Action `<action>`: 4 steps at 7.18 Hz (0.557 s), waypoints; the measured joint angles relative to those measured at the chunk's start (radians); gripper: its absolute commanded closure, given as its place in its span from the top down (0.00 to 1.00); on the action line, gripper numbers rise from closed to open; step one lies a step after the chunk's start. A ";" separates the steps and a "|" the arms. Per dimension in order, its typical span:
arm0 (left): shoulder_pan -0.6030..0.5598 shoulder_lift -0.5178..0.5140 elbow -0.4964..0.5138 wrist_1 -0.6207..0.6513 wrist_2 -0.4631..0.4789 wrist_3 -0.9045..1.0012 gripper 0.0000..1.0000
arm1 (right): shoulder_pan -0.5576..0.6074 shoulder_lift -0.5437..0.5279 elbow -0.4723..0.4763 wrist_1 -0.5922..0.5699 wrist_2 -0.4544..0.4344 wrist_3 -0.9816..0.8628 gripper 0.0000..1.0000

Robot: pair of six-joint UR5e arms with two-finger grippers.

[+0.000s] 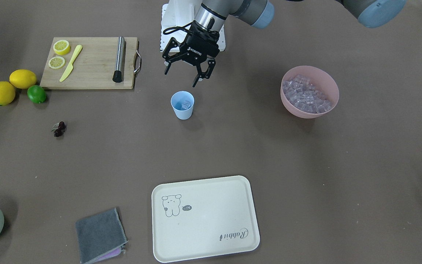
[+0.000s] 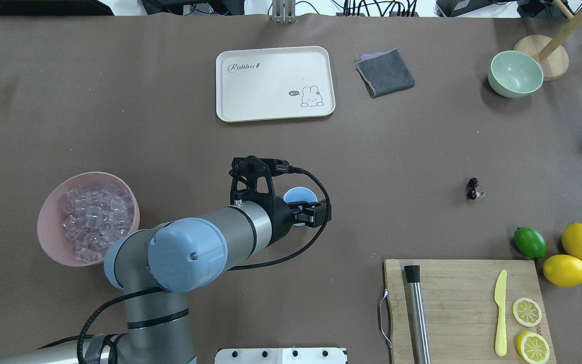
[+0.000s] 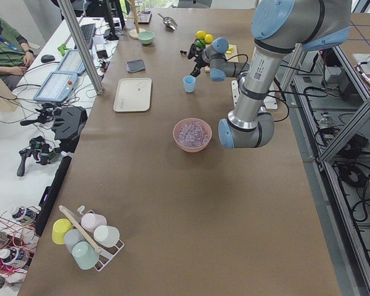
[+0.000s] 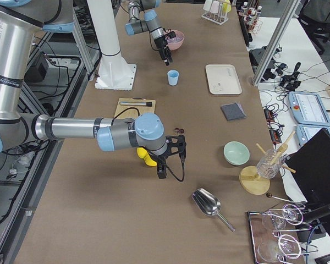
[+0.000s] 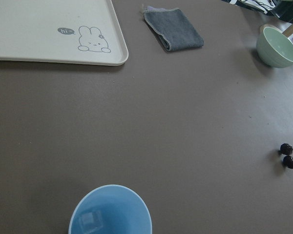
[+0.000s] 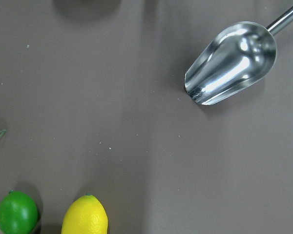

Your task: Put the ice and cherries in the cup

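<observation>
The light blue cup stands mid-table with one ice cube inside; it also shows in the left wrist view. My left gripper hangs open and empty just above and behind the cup. More ice fills the pink bowl. The cherries lie on the bare table, far from the cup, also seen in the overhead view. My right gripper shows only in the exterior right view, near the lemons; it is open.
A wooden board holds lemon slices, a yellow knife and a metal muddler. Two lemons and a lime lie beside it. A cream tray, a grey cloth, a pale green bowl and a metal scoop lie further off.
</observation>
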 measured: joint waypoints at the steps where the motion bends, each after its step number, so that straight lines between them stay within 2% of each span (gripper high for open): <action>1: -0.010 0.048 -0.057 0.028 -0.001 0.007 0.98 | -0.010 0.009 0.007 0.000 0.004 0.035 1.00; 2: -0.045 0.096 -0.131 0.116 -0.033 0.035 0.98 | -0.026 0.021 0.020 0.000 0.004 0.086 1.00; 4: -0.211 0.154 -0.271 0.389 -0.241 0.189 0.98 | -0.067 0.049 0.047 0.003 -0.003 0.197 1.00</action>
